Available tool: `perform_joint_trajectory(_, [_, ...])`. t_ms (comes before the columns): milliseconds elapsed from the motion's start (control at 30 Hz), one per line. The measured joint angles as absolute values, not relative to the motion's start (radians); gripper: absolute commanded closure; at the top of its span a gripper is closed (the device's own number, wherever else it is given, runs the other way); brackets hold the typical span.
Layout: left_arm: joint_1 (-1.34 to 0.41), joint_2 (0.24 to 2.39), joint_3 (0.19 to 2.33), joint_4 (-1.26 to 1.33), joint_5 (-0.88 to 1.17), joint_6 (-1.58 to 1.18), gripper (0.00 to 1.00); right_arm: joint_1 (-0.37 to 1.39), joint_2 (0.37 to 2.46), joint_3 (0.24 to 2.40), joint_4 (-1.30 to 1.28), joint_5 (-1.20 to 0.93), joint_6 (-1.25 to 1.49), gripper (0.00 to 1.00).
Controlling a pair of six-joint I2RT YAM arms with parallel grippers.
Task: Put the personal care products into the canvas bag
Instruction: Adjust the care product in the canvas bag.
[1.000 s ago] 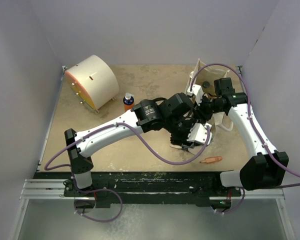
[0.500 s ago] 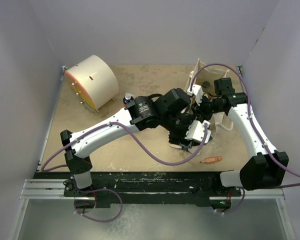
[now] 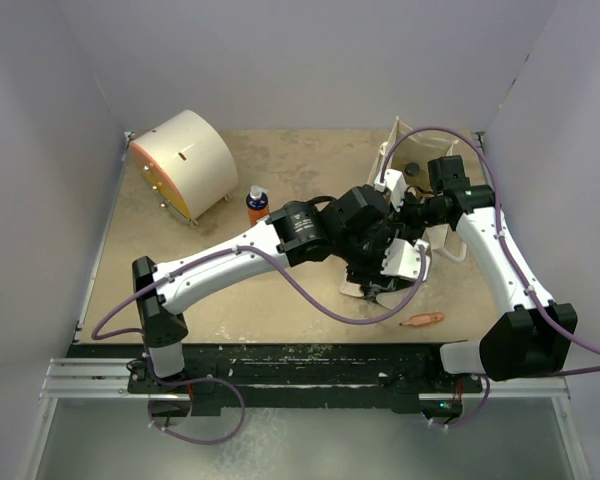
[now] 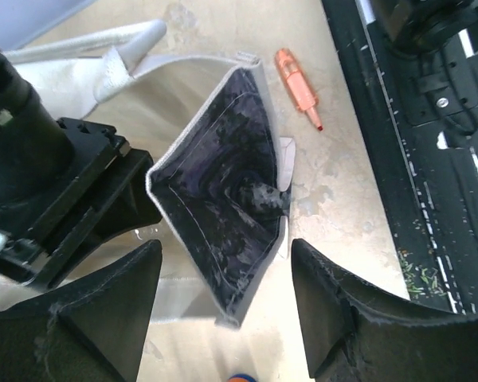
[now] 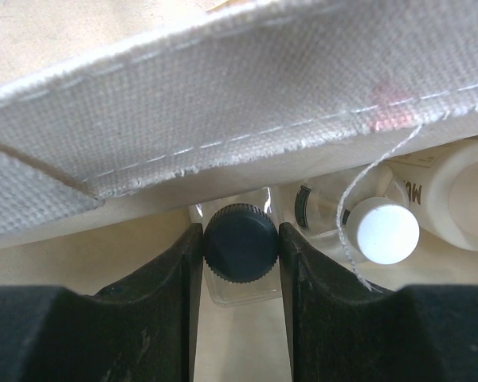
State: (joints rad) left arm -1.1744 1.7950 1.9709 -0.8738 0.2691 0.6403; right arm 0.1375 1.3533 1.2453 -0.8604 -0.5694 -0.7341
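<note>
The canvas bag (image 3: 435, 150) sits at the back right; its dark printed panel (image 4: 223, 207) shows in the left wrist view. My left gripper (image 4: 225, 255) is open, its fingers astride the panel's lower edge without pinching it. In the top view that gripper (image 3: 390, 270) is raised beside the bag. My right gripper (image 5: 240, 239) is shut on the black cap of a clear squarish bottle (image 5: 239, 282), under the canvas rim (image 5: 223, 103). A white-capped bottle (image 5: 381, 231) and a cream-white bottle (image 5: 462, 199) lie beside it. An orange bottle with a blue cap (image 3: 257, 203) stands alone mid-table.
A large cream drum with an orange face (image 3: 185, 165) lies at the back left. A small orange pen-like stick (image 3: 421, 320) lies near the front edge, right of centre, and the stick (image 4: 299, 83) also shows in the left wrist view. Grey walls close three sides.
My left gripper's fingers have spread wider. The left arm swung left over the orange bottle, then back right, ending closer to the bag. The right arm has held still.
</note>
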Motion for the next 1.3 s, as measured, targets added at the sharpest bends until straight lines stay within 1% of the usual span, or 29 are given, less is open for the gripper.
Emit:
perform_joint_trajectory(67, [-1.174,1.815,1.949,-0.852,0.245,0.640,0.45,0.138,1.353,1.245,-0.861,-0.569,-0.734,1.00])
perform_joint_trajectory(167, [-1.174,1.839,1.933,-0.851,0.242,0.642,0.67,0.138,1.353,1.245,-0.862,-0.569,-0.734,1.00])
perform_joint_trajectory(233, [-1.174,1.848,1.933,-0.854,0.253,0.649,0.86,0.138,1.353,1.245,-0.863,-0.569,-0.735,1.00])
perform_joint_trajectory(267, [-1.174,1.848,1.934,-0.857,0.258,0.657,0.97,0.138,1.353,1.245,-0.864,-0.568,-0.736,1.00])
perform_joint_trajectory(300, [-1.173,1.848,1.938,-0.867,0.262,0.662,1.00,0.138,1.353,1.245,-0.866,-0.568,-0.737,1.00])
perform_joint_trajectory(567, [-1.161,1.857,2.078,-0.963,0.251,0.676,1.00,0.144,1.353,1.245,-0.879,-0.569,-0.755,1.00])
perform_joint_trajectory(667, [-1.157,1.859,2.098,-0.976,0.249,0.673,1.00,0.144,1.350,1.240,-0.877,-0.571,-0.756,1.00])
perform_joint_trajectory(1033, [-1.158,1.861,2.090,-0.978,0.249,0.659,1.00,0.145,1.334,1.220,-0.868,-0.570,-0.762,1.00])
perform_joint_trajectory(1300, [-1.159,1.817,1.987,-0.930,0.251,0.637,1.00,0.146,1.338,1.236,-0.900,-0.569,-0.770,1.00])
